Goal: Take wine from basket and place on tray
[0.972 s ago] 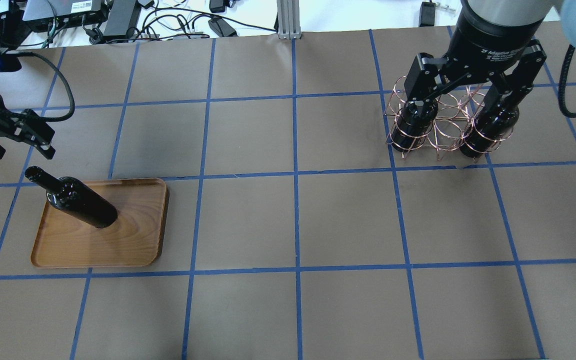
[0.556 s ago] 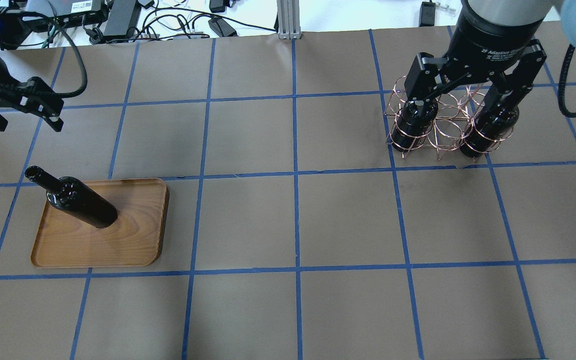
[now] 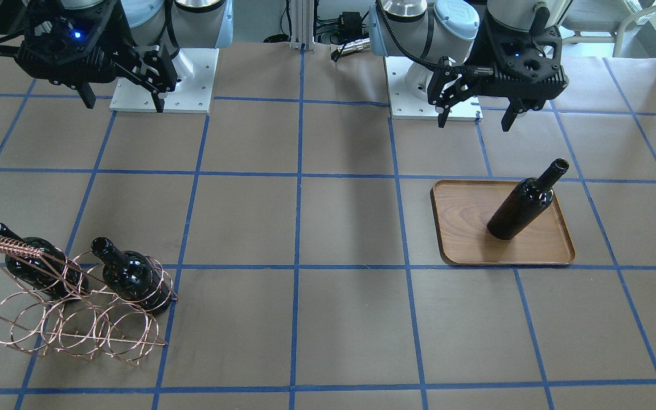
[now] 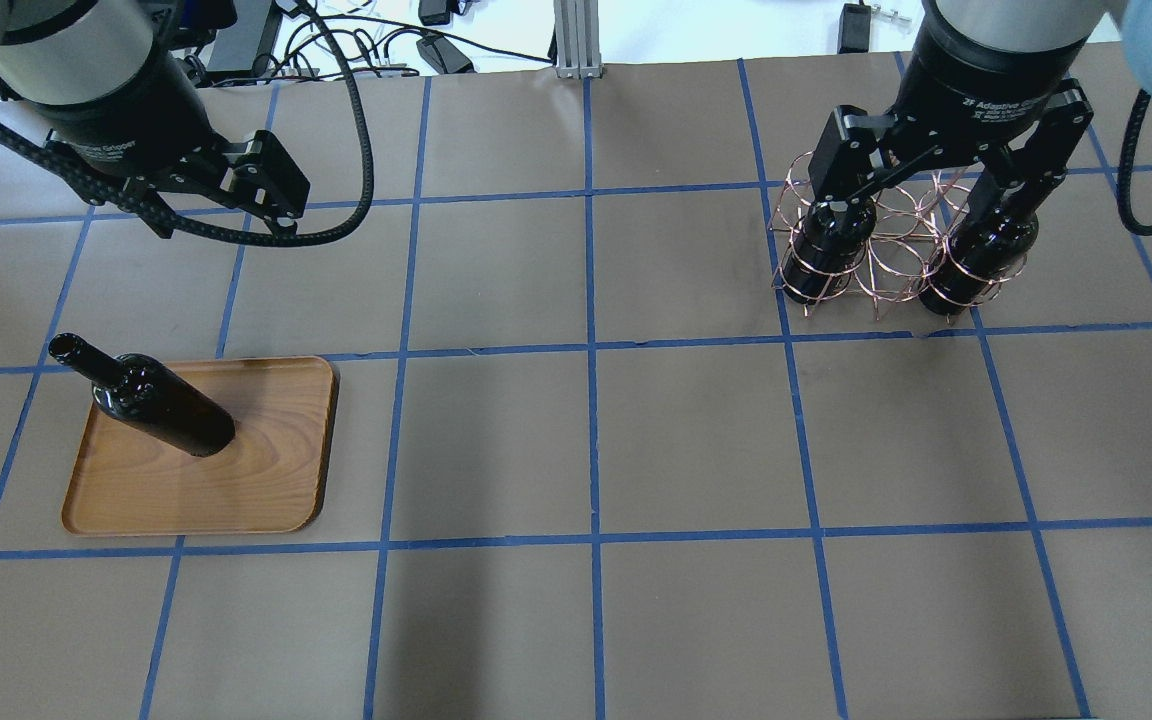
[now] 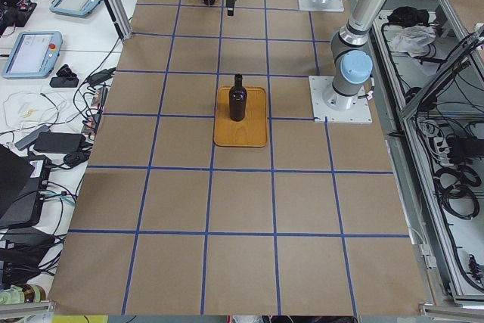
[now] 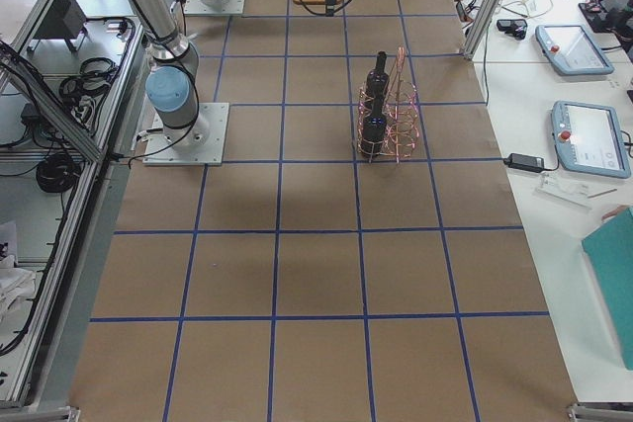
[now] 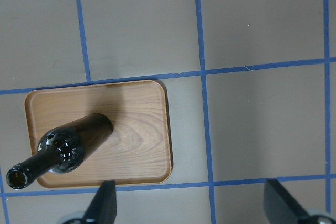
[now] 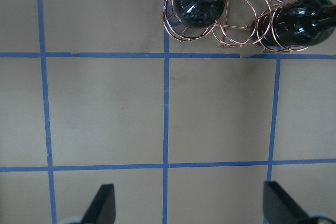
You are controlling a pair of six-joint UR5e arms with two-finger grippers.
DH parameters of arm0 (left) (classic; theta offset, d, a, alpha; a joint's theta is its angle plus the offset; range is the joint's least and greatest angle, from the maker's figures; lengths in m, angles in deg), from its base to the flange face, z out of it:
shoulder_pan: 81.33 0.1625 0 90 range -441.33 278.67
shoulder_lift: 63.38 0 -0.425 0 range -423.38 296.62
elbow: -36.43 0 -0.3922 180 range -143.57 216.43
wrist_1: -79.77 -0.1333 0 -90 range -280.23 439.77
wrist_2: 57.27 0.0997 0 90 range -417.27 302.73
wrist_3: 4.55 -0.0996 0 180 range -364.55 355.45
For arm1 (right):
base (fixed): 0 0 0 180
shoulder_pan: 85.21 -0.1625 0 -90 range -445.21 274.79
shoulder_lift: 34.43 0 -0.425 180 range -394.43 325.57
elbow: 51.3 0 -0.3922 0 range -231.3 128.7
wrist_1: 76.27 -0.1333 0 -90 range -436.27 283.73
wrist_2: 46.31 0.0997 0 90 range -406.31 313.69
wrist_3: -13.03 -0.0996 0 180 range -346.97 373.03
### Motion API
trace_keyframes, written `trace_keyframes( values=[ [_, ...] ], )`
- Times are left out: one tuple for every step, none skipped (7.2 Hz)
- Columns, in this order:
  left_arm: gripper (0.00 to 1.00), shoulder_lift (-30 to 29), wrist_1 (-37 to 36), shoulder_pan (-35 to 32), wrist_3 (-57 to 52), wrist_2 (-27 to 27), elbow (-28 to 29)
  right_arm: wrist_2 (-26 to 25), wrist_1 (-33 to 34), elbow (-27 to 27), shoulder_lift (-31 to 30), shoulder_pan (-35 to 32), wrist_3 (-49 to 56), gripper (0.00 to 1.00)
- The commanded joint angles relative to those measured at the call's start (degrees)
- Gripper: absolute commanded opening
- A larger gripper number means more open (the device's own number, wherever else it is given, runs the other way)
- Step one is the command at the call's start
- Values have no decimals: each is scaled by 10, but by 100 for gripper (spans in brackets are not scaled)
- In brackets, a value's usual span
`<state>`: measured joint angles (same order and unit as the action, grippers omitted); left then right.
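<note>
One wine bottle (image 4: 161, 400) stands upright on the wooden tray (image 4: 256, 480), also in the front view (image 3: 519, 205) and left wrist view (image 7: 68, 148). Two more bottles (image 3: 32, 265) (image 3: 128, 276) stand in the copper wire basket (image 3: 77, 330), at the far right in the overhead view (image 4: 886, 260). My left gripper (image 4: 221, 210) is open and empty, high above the table to the right of the tray. My right gripper (image 4: 926, 195) is open and empty, high above the table on the robot's side of the basket, touching nothing.
The table is brown paper with a grid of blue tape. The arm bases (image 3: 163, 80) stand at the robot's edge. Cables and power bricks (image 4: 336, 40) lie past the far edge. The basket's middle rings (image 8: 236, 19) hold nothing.
My left gripper has moved from the overhead view's left edge towards the right and further from the tray, still open. The bottles, tray, basket and right arm have not moved.
</note>
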<state>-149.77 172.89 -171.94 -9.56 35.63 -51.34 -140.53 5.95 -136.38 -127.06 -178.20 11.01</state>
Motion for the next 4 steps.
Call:
trace_keyframes(
  values=[
    [100,15,27,-4,2,-10,-4,0,0,0,0,1,0,100],
    [100,14,26,-4,2,-14,-10,0,0,0,0,0,0,100],
    [100,10,26,-4,1,-24,-12,-1,0,0,0,0,0,100],
    [100,4,21,-4,2,-28,-17,0,0,0,0,0,0,100]
  ],
)
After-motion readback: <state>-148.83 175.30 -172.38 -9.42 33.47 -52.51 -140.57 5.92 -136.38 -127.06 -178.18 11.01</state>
